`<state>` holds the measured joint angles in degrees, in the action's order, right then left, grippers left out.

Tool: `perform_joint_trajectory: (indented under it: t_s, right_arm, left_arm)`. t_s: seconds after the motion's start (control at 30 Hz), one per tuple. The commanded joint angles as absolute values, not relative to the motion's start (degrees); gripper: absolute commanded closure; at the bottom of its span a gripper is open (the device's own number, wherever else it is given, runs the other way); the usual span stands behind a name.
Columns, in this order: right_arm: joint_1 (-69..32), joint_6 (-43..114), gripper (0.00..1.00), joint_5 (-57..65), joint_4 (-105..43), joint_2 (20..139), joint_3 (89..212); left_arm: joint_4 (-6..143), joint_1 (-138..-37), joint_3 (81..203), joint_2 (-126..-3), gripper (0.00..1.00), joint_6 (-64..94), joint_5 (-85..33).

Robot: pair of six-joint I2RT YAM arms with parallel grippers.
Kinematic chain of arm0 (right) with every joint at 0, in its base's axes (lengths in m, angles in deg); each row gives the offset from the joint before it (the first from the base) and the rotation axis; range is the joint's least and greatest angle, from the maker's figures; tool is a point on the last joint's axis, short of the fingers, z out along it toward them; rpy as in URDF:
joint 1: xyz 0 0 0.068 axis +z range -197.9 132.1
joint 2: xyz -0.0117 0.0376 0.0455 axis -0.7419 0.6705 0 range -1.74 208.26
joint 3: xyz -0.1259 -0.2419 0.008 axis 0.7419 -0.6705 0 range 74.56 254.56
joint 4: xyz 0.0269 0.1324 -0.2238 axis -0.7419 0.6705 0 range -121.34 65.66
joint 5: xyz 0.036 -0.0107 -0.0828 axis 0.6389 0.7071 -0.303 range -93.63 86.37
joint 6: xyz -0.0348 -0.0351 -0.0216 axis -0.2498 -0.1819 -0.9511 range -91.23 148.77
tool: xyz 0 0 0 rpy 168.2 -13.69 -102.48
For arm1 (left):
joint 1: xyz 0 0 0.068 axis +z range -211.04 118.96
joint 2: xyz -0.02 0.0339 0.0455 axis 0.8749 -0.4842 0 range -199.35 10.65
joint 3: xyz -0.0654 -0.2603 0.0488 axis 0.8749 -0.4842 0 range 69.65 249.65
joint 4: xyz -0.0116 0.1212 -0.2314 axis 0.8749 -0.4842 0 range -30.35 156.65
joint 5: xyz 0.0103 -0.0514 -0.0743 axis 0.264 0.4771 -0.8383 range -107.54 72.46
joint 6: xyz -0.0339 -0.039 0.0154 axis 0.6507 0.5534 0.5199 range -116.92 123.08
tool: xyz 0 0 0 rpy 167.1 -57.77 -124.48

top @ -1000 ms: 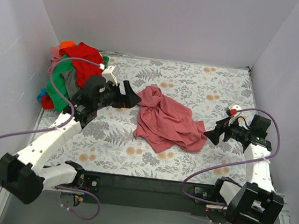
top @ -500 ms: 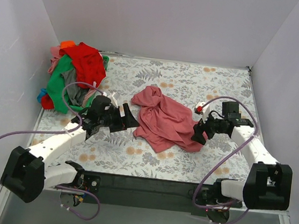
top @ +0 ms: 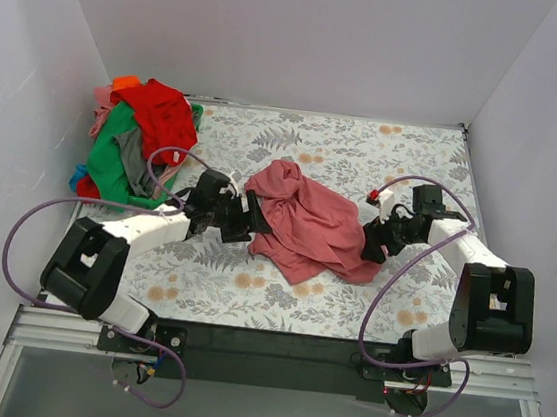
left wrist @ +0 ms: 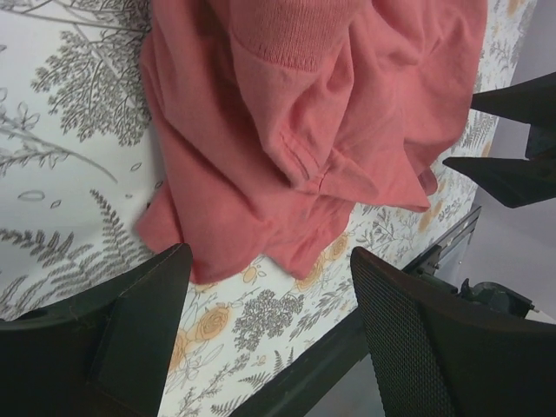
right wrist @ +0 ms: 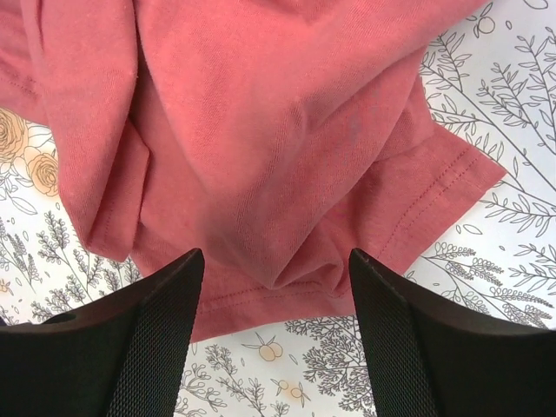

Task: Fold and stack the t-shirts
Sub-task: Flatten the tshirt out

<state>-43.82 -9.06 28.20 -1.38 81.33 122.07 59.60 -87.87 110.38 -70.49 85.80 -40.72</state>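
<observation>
A dusty salmon-pink t-shirt (top: pixel 307 222) lies crumpled in the middle of the table. My left gripper (top: pixel 254 222) is low at the shirt's left edge. In the left wrist view it (left wrist: pixel 269 261) is open, with the shirt's (left wrist: pixel 313 130) hem lying just at its fingertips. My right gripper (top: pixel 369 245) is at the shirt's right edge. It (right wrist: pixel 276 261) is also open, straddling a stitched fold of the shirt (right wrist: pixel 278 130). More t-shirts, red, green and orange, are heaped in a pile (top: pixel 141 137) at the back left corner.
The floral table cover (top: pixel 366 148) spreads under everything. White walls close in the left, back and right sides. A black rail (top: pixel 273 344) runs along the near edge. The right gripper (left wrist: pixel 465 132) shows at the right of the left wrist view.
Both arms have swung inward and down to the pink t-shirt, the left to its left edge, the right to its right edge. Both pairs of jaws have narrowed a little.
</observation>
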Motion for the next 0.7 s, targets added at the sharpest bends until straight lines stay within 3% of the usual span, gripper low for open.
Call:
perform_joint_trajectory:
  t_s: [0.0,0.4,0.67]
  right_arm:
    - [-44.4,-8.4,0.26,30.8,-2.0,81.8,124.5]
    - [-44.5,-8.8,0.3,33.9,-2.1,83.9,125.1]
    - [-44.5,-8.8,0.34,35.1,-2.2,85.6,125.7]
  left_arm:
    - [61.6,-89.0,115.8,-74.8,0.28,84.9,-40.6]
    - [62.2,-92.2,121.2,-83.8,0.41,85.3,-39.4]
    - [63.3,-92.4,122.3,-85.8,0.63,85.5,-39.3]
